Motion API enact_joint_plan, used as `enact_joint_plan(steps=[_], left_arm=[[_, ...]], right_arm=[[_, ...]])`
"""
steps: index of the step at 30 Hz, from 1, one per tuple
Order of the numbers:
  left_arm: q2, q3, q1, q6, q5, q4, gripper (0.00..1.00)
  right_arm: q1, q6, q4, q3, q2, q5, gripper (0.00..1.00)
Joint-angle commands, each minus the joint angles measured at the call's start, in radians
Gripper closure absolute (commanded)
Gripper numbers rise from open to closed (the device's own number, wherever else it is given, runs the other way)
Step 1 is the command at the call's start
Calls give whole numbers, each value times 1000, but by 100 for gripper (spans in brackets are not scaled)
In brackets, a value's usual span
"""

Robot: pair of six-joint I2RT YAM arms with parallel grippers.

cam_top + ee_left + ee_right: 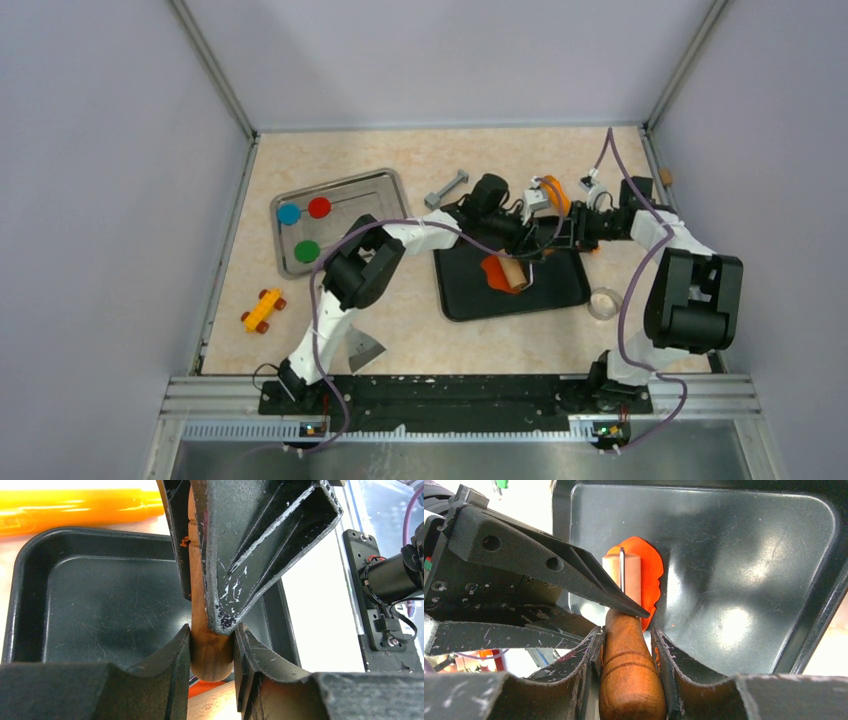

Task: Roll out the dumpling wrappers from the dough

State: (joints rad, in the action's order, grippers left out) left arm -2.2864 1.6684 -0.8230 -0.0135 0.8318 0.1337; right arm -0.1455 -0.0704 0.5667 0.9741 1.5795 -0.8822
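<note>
The fingers of the right gripper (626, 635) are partly closed and clamp the dark handle of the rolling pin (621, 575). The left gripper (212, 630) pinches the same handle nearer to the barrel, so the two pairs of fingers sit just beside each other.

For a good roll, I judge that both grips must be firm and level. The pin should press softly and travel across the dough (654, 575) without digging at one edge (a crooked pin gives a wedge, not a disc).

The handle is glossy brown turned wood with grooves, and the barrel is paler and matt. The dough is soft orange-red clay, a thin sheet with a rounded edge. It lies under and beside the barrel in the black tray (749, 555), which is smooth and shiny with fine scratches.

Three wrappers, blue (289, 213), red (319, 207) and green (307, 249), lie flat on the metal tray (375, 190), well apart from the dough.
</note>
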Motion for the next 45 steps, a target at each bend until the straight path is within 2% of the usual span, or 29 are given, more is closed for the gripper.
enact_joint_plan(steps=[1,5,11,17,18,20,22,24,29,30,33,34,37,42,45], left_arm=[[-119,43,-56,-20,-122,39,100],[-117,70,-69,-39,-120,48,100],[58,18,-31,-82,-147,58,100],[220,-48,16,-83,-147,10,100],[236,-50,21,-74,-141,-11,92],[280,-76,30,-55,-161,-38,65],[344,-135,42,-30,-173,-38,49],[407,-190,62,-3,-167,-62,44],[533,-280,147,110,-143,-192,39],[536,-280,161,131,-154,-228,32],[464,-178,172,235,-202,-408,30],[417,-129,170,256,-222,-493,21],[269,38,169,278,-283,-637,22],[110,161,150,390,-348,-665,35],[18,248,148,407,-375,-680,43]], right_arm=[[-25,-158,25,-49,2,142,100],[-53,-152,28,-56,-5,100,100],[-33,-63,31,55,-88,-25,100],[-5,110,27,186,-154,-106,100],[-3,119,33,201,-157,-101,100],[-3,93,67,223,-158,-74,100],[-6,50,106,233,-164,-17,100],[-13,25,128,227,-181,24,100],[-35,-11,167,180,-252,69,100],[-40,-14,176,172,-272,74,100],[-45,-28,218,165,-324,106,100],[-51,-29,230,164,-340,117,100],[-72,-29,272,161,-391,137,100],[-106,-31,343,161,-435,164,100],[-115,-28,365,174,-451,177,100]])
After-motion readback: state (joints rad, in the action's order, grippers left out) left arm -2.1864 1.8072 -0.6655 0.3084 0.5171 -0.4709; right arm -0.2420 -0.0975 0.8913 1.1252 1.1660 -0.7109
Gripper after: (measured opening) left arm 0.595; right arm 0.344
